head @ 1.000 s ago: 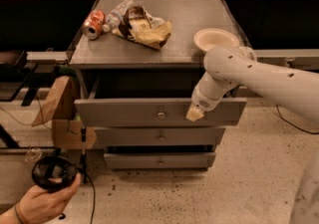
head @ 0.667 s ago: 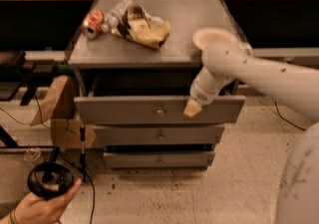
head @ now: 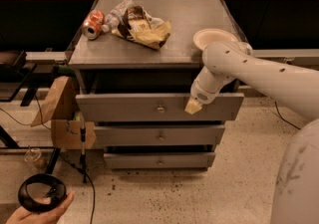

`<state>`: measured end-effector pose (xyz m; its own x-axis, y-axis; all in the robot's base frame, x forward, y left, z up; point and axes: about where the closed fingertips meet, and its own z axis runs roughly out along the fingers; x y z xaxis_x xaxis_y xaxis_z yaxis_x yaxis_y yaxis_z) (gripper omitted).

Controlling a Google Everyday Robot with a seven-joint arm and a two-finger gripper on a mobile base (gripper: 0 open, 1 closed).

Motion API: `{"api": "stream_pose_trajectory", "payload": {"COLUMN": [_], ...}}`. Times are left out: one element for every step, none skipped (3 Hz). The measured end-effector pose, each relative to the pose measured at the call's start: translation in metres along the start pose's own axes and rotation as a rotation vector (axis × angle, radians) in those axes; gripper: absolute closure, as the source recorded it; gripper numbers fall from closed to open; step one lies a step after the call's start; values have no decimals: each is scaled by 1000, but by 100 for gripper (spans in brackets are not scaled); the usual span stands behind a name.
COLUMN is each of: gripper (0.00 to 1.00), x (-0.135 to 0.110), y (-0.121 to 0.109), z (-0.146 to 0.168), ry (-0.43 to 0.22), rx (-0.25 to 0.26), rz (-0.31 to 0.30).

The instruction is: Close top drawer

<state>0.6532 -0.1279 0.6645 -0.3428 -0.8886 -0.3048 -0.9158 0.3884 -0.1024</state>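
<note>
Speckled floor, grey cabinet (head: 199,14) of three drawers. Gripper (head: 193,106) is set against the front of the top drawer (head: 124,107), right of its knob (head: 160,109); its grip state cannot be told. Top drawer is seen pulled partly out. Can (head: 93,24) and chip bag (head: 144,30) are laid on the cabinet.

The wide, flat grey top drawer (head: 124,107) matches the dull grey of the tabletop (head: 194,11) and the 2 lower grey drawers (head: 129,136). A tan tool (head: 193,107) tips the cream-white robot arm (head: 259,73) and sits at that drawer's front, right of the small metal knob (head: 160,109). An orange drink can (head: 92,24), a crumpled yellow-and-brown snack bag (head: 144,29) and a pale cream round plate (head: 213,37) lie above. The beige floor (head: 239,188) is dark-flecked.
</note>
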Motion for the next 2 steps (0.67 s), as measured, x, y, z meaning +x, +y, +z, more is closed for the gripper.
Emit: {"api": "stream_pose_trajectory", "payload": {"gripper": [40,17], "x": [2,6], "y": [-17,-28], "z": [7,13], "ry": [-12,-22], "rx": [17,28], "rz": [15,26]}}
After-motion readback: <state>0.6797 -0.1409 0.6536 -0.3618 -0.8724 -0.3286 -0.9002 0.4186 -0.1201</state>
